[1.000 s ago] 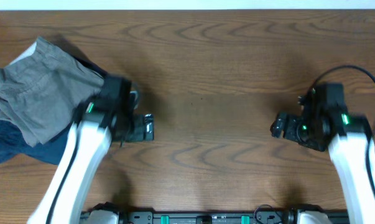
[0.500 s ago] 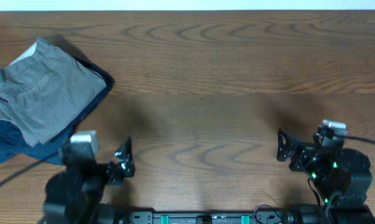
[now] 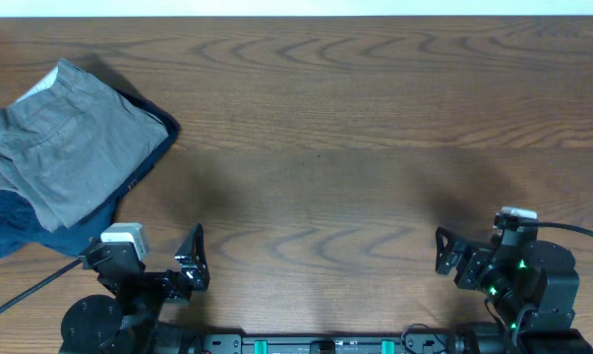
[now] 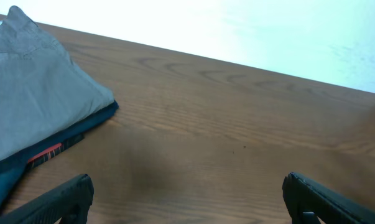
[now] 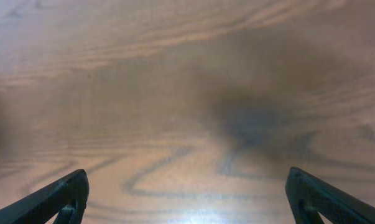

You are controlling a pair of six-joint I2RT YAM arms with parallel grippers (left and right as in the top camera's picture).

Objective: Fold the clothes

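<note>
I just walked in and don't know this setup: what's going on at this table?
Nothing is being handled right now. The grey-olive shorts lie in a folded-looking bundle at the far left of the table, on top of a dark blue garment. The left gripper and right gripper both are raised above the table at the near edge, jaws open and empty, well apart from the shorts. Judging by how things lie, the folding looks done.
</note>
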